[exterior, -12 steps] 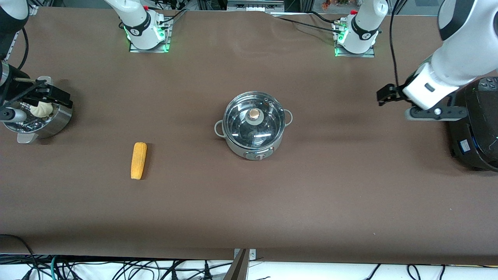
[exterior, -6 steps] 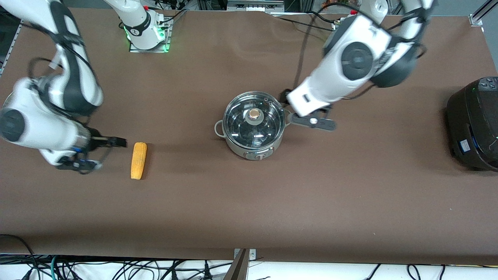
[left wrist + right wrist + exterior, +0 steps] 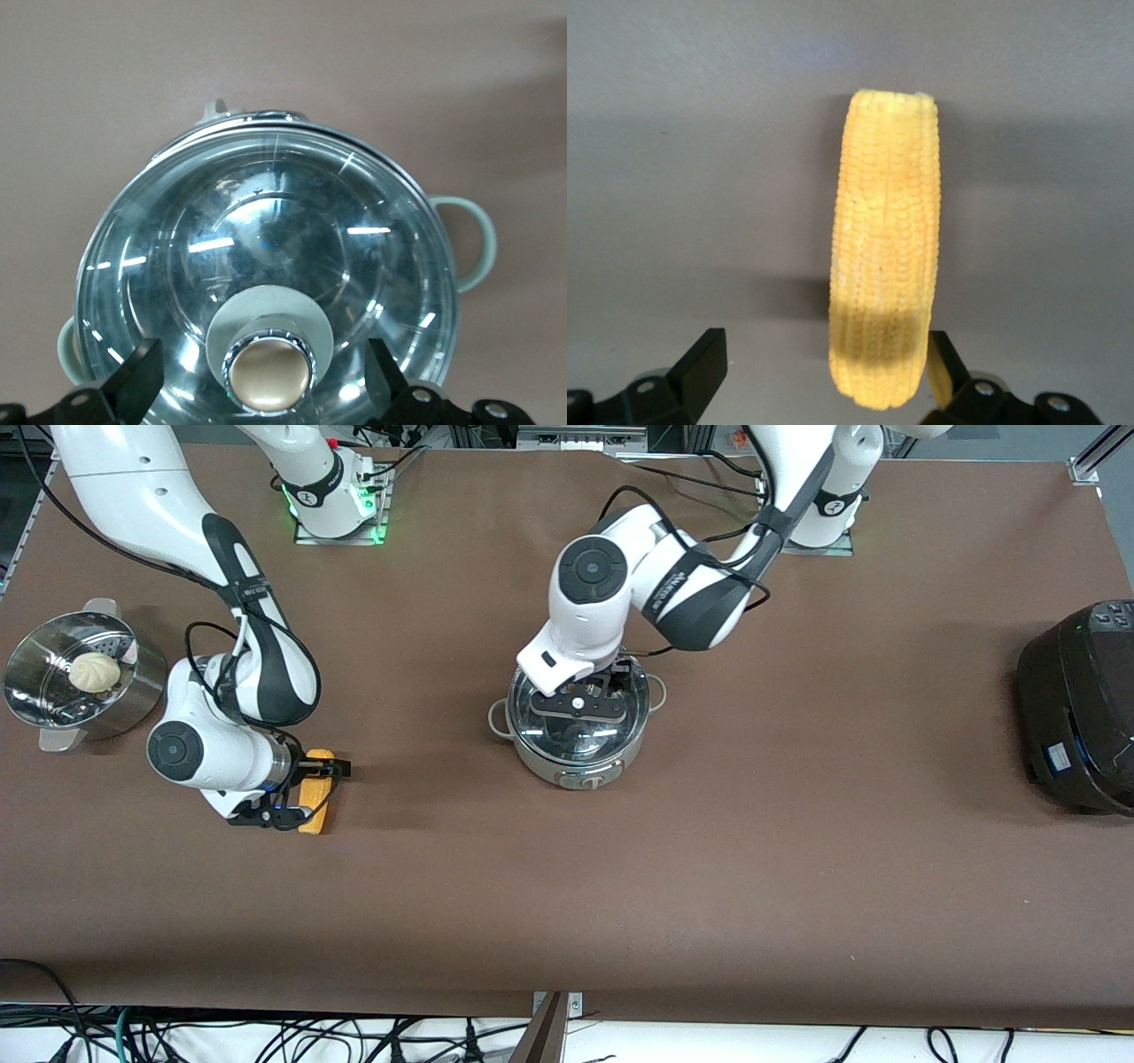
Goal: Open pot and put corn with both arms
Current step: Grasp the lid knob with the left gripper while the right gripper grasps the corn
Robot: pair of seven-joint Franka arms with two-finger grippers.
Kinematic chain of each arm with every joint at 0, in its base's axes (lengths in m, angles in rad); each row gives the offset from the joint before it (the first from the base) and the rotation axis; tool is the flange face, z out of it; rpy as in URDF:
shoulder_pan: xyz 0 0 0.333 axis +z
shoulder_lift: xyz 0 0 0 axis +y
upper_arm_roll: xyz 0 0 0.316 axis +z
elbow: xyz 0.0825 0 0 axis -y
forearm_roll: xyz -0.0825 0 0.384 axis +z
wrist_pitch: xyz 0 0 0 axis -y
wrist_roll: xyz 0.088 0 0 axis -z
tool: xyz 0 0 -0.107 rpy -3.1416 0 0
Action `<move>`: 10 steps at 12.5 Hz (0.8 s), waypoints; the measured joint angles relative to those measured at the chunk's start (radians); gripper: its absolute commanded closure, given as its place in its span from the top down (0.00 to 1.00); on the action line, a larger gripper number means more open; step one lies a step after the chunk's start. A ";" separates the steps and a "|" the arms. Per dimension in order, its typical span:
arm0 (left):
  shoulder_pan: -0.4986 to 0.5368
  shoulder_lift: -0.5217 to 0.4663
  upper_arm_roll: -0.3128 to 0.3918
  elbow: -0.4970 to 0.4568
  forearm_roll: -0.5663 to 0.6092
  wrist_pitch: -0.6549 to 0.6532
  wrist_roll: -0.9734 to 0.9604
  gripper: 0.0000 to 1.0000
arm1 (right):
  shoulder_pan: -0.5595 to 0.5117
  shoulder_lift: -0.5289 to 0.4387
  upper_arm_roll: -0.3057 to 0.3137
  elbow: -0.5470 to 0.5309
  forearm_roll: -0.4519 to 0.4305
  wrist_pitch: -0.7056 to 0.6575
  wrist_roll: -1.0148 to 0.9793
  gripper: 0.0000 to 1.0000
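The pot [image 3: 578,726] stands mid-bench, lid on. The left tool [image 3: 261,385] hangs open directly over the knob [image 3: 268,372]. The right tool [image 3: 824,376] is open across the corn [image 3: 317,795], its long axis running near-to-far.

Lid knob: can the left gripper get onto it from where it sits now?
Probably yes. The left gripper hangs open over the pot, a finger on each side of the lid knob, with nothing between them; the lid is still seated.
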 measured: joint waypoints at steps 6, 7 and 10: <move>-0.009 0.023 0.000 -0.001 0.018 -0.006 0.001 0.11 | -0.006 0.074 -0.006 -0.019 -0.007 0.087 -0.038 0.00; -0.009 0.027 0.000 -0.001 0.018 -0.006 0.001 0.00 | -0.006 0.069 -0.005 -0.019 -0.007 0.087 -0.046 0.00; -0.011 0.028 0.000 0.005 0.018 -0.012 0.001 0.00 | -0.006 0.066 -0.005 -0.017 -0.007 0.086 -0.052 0.00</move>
